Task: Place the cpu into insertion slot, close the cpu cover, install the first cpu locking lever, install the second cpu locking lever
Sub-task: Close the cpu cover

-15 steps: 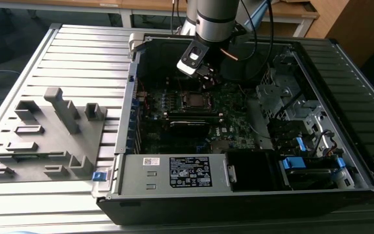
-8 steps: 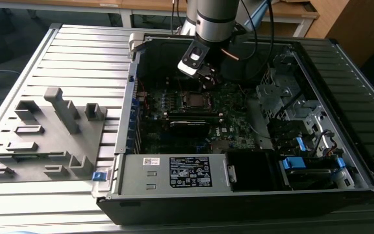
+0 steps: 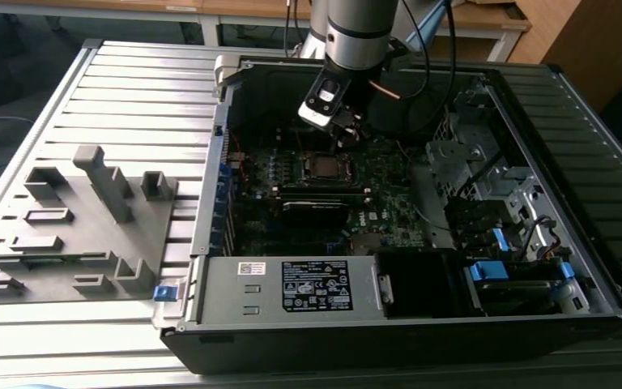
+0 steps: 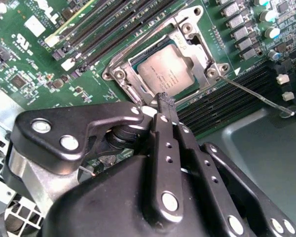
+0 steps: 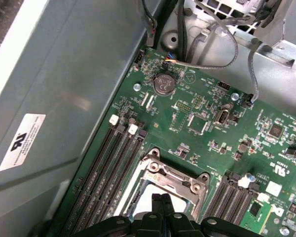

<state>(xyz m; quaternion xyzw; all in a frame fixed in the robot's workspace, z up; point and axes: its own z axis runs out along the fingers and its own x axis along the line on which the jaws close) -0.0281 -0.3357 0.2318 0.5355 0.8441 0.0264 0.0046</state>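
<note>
The cpu (image 4: 165, 74), a dull silver square, lies in its socket on the green motherboard. The cpu cover (image 4: 200, 54), a silver frame plate, lies down around it. A thin locking lever (image 4: 256, 96) sticks out sideways from the socket's corner over the neighbouring memory slots. My gripper (image 4: 166, 101) is shut on nothing, its black fingertips pressed together at the socket's edge, just above the cover. In the first wrist view the gripper (image 5: 161, 200) hangs over the cover frame (image 5: 175, 180). In the exterior view the gripper (image 3: 346, 134) hovers inside the open case, just behind the socket (image 3: 323, 166).
Memory slots (image 4: 113, 29) flank the socket on both sides. A power supply (image 3: 289, 285) with a white label fills the case's front. Drive bays (image 3: 484, 186) and cables crowd the exterior view's right. A grey fixture plate (image 3: 78, 227) lies outside the case on that view's left.
</note>
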